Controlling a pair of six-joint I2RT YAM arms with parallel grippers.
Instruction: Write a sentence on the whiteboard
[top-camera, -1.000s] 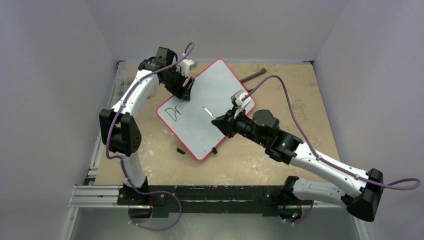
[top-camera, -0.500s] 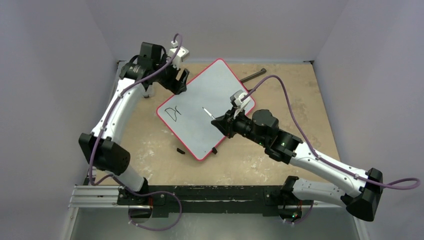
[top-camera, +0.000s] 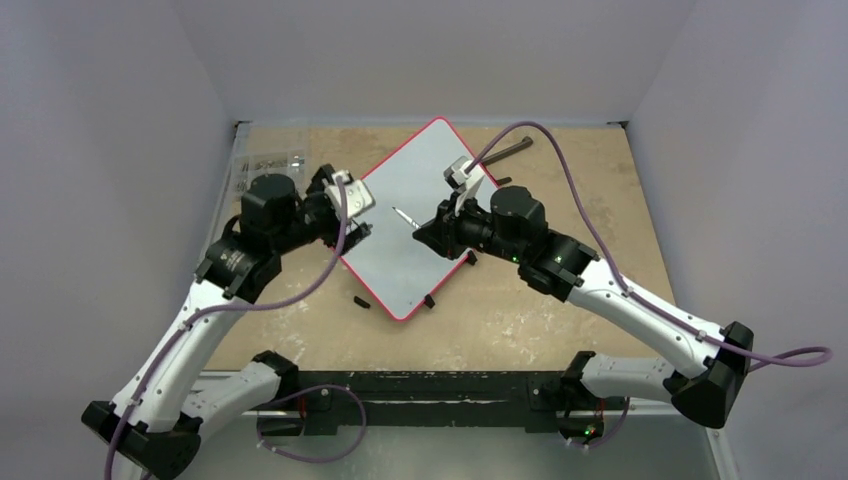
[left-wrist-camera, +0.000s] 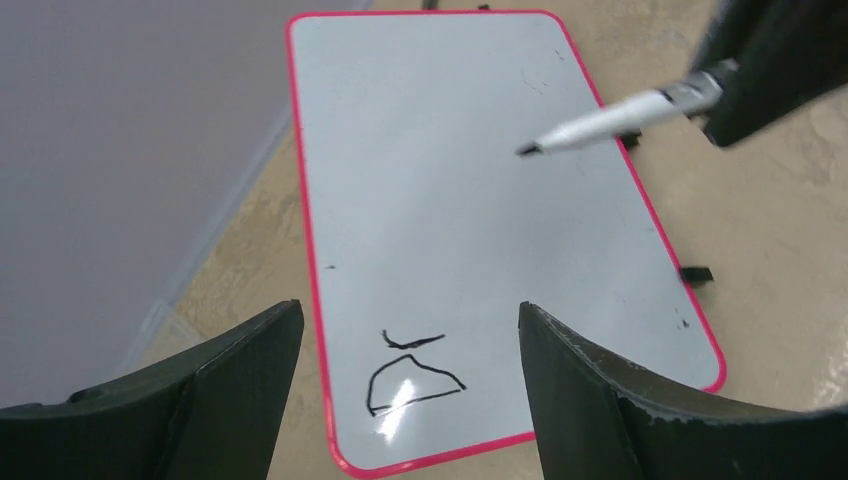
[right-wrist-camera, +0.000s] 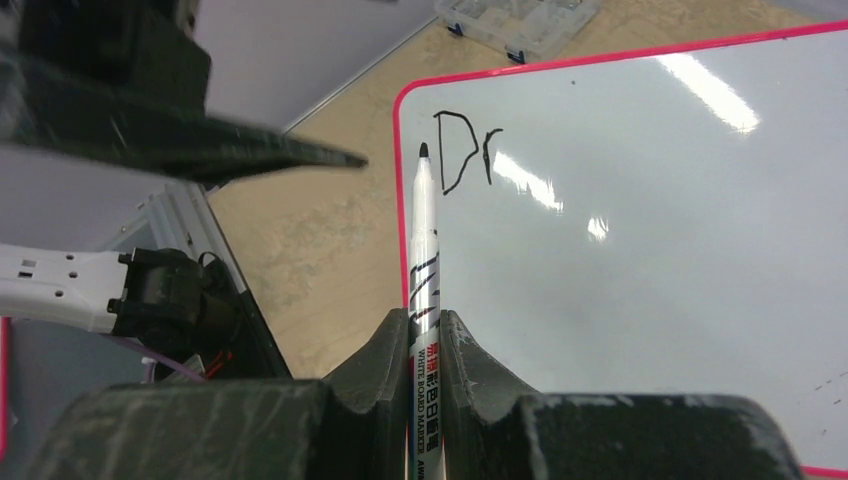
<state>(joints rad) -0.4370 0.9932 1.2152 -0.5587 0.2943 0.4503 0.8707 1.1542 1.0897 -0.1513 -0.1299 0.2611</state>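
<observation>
sentence (right-wrist-camera: 465, 150) barely begun: just "dr" at 9 o'clock on the whiteboard (right-wrist-camera: 650, 250). right gripper (right-wrist-camera: 425, 325) pinches marker (right-wrist-camera: 424, 240); left gripper (left-wrist-camera: 407, 320) gapes, empty. next: set tip down at r's 3 o'clock.

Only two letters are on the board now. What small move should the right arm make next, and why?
Probably carry the marker tip to the spot just after "Dr" and lower it onto the whiteboard. The right gripper is shut on the marker, nothing follows those letters yet, and the tip seems lifted, away from them.
</observation>
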